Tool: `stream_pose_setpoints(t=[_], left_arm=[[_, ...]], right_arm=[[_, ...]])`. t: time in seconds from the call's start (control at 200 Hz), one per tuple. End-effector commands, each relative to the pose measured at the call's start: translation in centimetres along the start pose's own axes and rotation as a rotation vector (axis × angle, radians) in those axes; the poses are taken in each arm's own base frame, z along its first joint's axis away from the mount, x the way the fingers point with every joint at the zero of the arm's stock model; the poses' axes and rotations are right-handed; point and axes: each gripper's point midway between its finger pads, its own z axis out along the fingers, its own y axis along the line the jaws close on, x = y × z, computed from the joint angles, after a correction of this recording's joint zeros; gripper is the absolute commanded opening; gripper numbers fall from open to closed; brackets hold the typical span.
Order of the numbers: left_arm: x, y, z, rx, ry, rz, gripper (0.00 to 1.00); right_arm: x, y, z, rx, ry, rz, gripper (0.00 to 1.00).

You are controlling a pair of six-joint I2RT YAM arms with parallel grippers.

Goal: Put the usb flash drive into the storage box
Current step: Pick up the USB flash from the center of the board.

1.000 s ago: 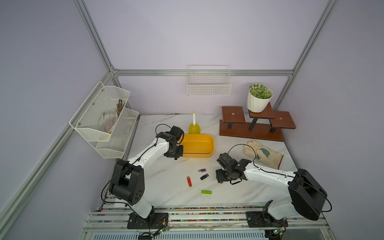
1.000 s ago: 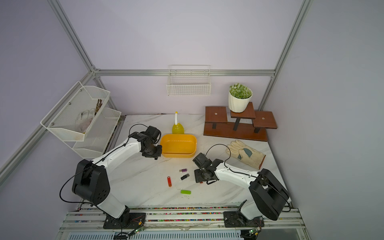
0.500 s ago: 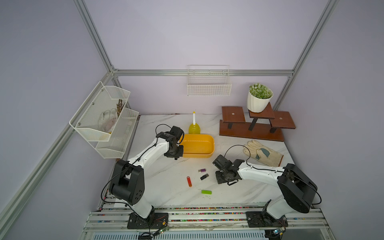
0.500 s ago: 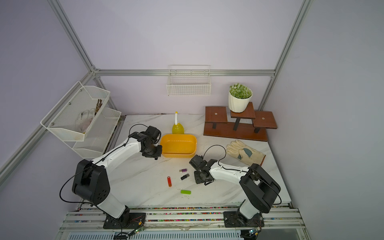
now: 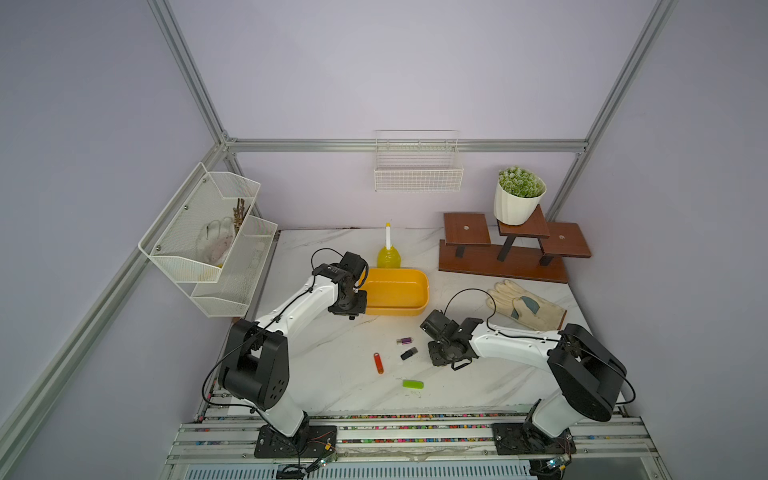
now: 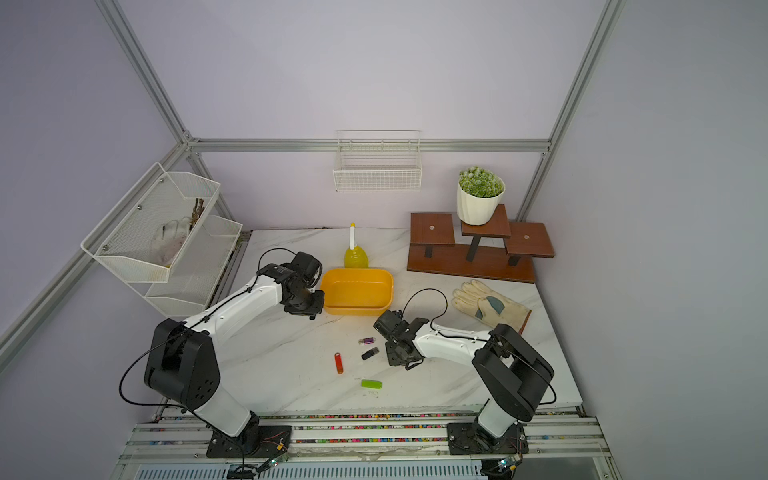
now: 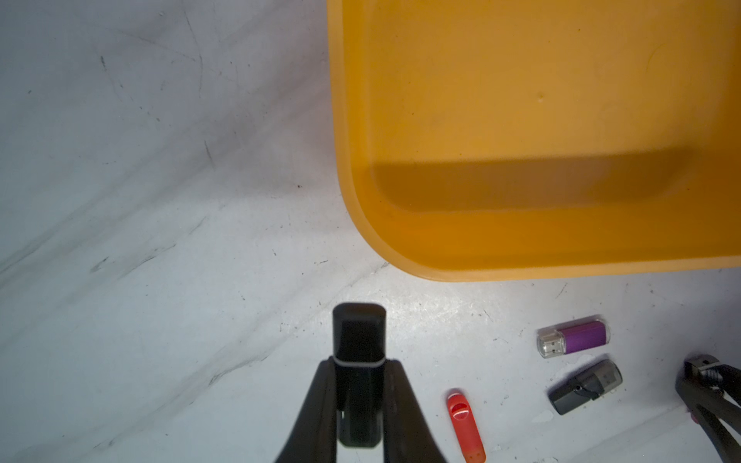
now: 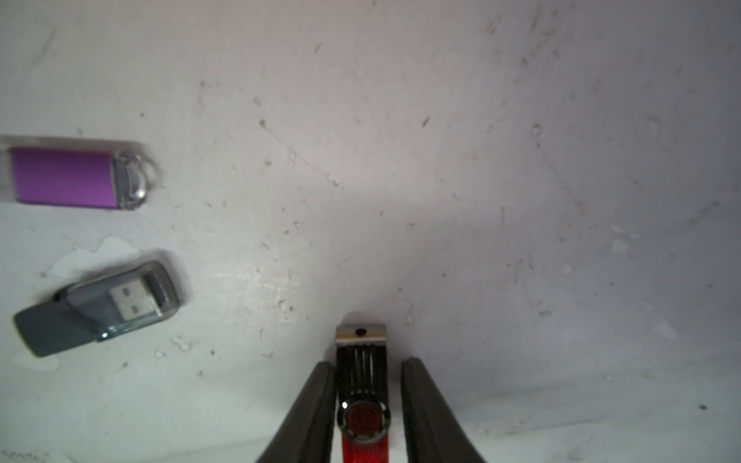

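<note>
The black usb flash drive [image 7: 359,344], clamped in my left gripper [image 7: 359,365], hangs just outside the storage box [image 7: 401,256] corner. I should clear the rim before releasing. Farther from the box, my right gripper [image 8: 365,362] straddles a red drive [image 8: 363,417], jaws not yet closed on it.

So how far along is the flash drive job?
Done: nothing, the yellow box is empty. In hand: left gripper clamps a black drive beside the box, not over it; right gripper straddles a red-and-black drive, jaws not yet shut. To do: both drops, then likely purple drive, grey drive, orange drive, green drive.
</note>
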Motion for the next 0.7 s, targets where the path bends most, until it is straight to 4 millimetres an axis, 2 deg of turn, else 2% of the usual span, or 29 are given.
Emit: stream_pose_setpoints(t=[0.0, 0.19, 0.415, 0.455, 0.565, 0.695], left_arm=[[-0.5, -0.4, -0.2, 0.013, -0.011, 0.017, 0.00], [-0.6, -0.4, -0.3, 0.012, -0.015, 0.020, 0.00], [-0.6, -0.4, -0.1, 0.014, -0.011, 0.023, 0.00], [-0.6, -0.4, -0.2, 0.013, -0.012, 0.022, 0.00], [-0.7, -0.4, -0.4, 0.010, -0.018, 0.024, 0.00], [-1.0, -0.3, -0.8, 0.009, -0.020, 0.021, 0.00]], right_arm=[[0.5, -0.3, 0.3, 0.035, 0.024, -0.007, 0.29], [0.8, -0.4, 0.5, 0.041, 0.035, -0.007, 0.19], [1.0, -0.4, 0.5, 0.043, 0.039, -0.005, 0.00], [0.9, -0.4, 0.4, 0.044, 0.034, -0.003, 0.00], [0.2, -0.4, -0.8, 0.036, 0.006, 0.006, 0.00], [-1.1, -0.1, -3.6, 0.027, -0.019, 0.016, 0.00]])
